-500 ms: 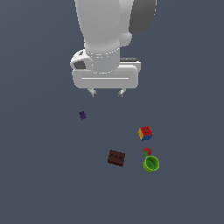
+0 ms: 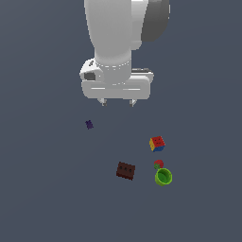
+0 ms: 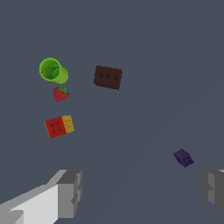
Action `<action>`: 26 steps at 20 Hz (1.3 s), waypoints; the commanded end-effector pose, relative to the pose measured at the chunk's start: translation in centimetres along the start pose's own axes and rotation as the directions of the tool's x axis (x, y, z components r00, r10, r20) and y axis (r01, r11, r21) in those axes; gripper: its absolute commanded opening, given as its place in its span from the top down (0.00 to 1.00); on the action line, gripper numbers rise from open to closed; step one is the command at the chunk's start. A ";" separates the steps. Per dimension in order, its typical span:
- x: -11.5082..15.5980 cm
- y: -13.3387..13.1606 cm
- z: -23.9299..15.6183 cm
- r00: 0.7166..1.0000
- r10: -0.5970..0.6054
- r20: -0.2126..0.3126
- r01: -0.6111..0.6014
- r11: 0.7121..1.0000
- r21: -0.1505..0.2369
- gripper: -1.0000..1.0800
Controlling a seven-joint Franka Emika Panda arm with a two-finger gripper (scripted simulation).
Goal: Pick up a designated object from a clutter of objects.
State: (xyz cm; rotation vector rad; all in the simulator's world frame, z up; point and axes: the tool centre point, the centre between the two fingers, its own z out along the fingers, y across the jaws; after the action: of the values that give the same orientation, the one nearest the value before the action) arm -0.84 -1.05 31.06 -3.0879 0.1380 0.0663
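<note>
Five small items dot the floor as the gripper (image 2: 117, 101), jaws spread and empty, hangs well above; it should centre over the brown block (image 2: 125, 170), squaring fingers to its long sides.

- In the exterior view, we saw the arm (image 2: 124, 33) cut off by the top edge.
- Only the gripper (image 2: 117, 101) fingertips showed below its body.
- In the wrist view, one finger (image 3: 214, 189) was cropped at the edge.
- The purple piece (image 2: 89, 124) was too small for us to identify.
</note>
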 end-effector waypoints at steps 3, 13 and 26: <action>-0.1 -0.1 0.2 1.000 0.005 0.007 -0.005 1.000 0.000 0.04; 1.2 -0.2 1.2 0.997 -0.083 0.003 0.083 0.996 -0.011 0.04; 5.5 -0.7 5.5 0.920 -0.391 0.009 0.391 0.919 -0.042 0.04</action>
State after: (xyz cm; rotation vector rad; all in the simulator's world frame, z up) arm 3.90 -0.62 25.97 -3.0956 -0.4192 0.0553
